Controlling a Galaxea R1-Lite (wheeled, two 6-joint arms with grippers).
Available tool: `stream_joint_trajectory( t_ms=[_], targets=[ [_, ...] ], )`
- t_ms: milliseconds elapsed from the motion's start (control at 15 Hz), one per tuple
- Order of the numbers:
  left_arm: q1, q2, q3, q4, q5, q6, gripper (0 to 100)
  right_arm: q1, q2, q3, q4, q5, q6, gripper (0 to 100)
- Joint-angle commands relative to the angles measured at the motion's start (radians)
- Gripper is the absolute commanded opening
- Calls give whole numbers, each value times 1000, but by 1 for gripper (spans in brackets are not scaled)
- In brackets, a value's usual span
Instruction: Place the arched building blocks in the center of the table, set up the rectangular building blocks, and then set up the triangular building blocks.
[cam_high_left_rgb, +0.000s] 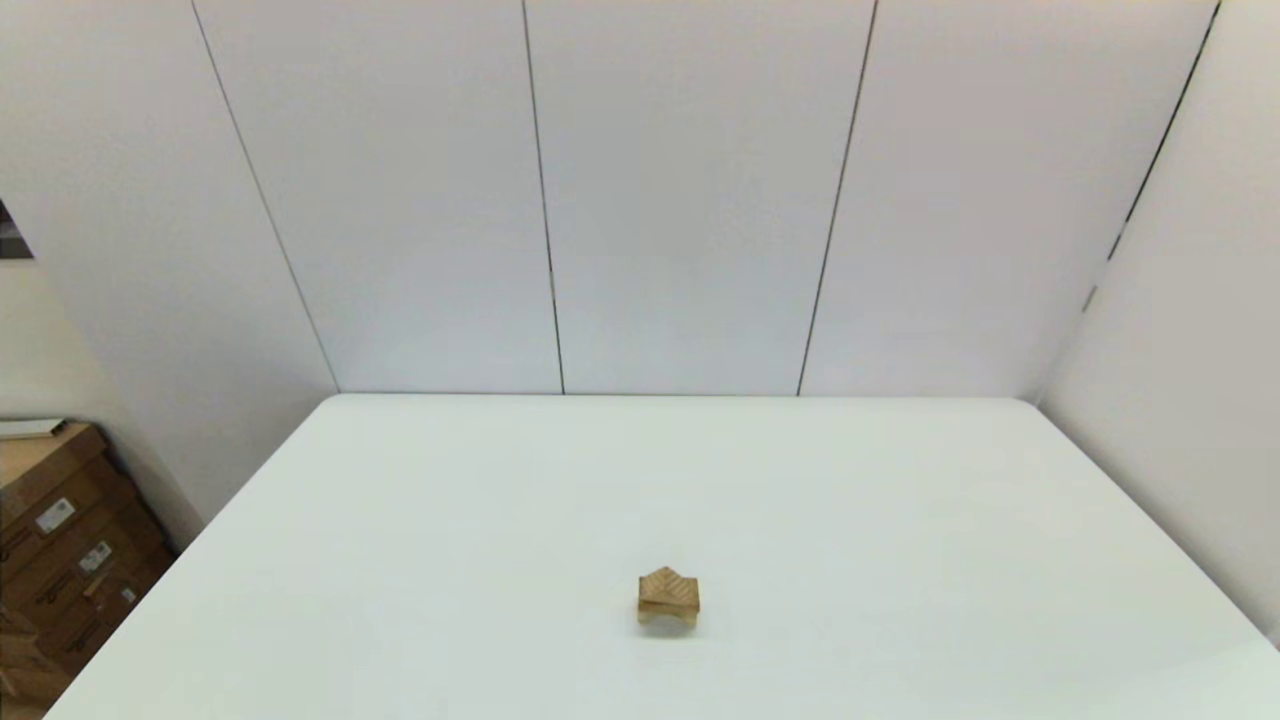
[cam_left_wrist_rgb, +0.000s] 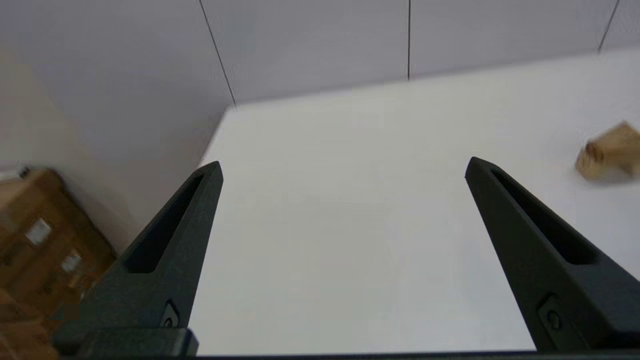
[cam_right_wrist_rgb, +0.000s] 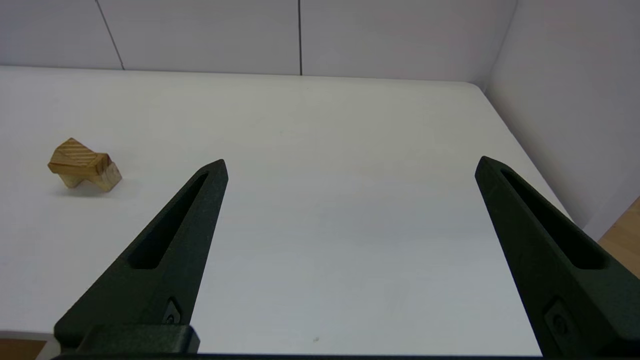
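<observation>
A small stack of light-wood blocks stands on the white table, a little toward the near side of its middle. At the bottom is the arched building block, resting on its two short legs. On top lies the triangular building block, its grain lines showing. Within the stack I cannot make out the rectangular building block as a separate piece. The left wrist view shows the same stack far off to one side. My left gripper and right gripper are open, empty and out of the head view.
Cardboard boxes are piled on the floor off the table's left side. White wall panels close the far edge, and another wall runs along the right edge.
</observation>
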Motion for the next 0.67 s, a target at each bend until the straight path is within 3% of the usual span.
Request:
stream_joint_trajectory(
  t_ms=[67, 667],
  targets=[
    [0, 3, 3, 12, 1, -10, 100, 0, 0, 2, 0, 0, -1, 100],
    [0, 3, 3, 12, 1, -16, 100, 0, 0, 2, 0, 0, -1, 100]
  ],
)
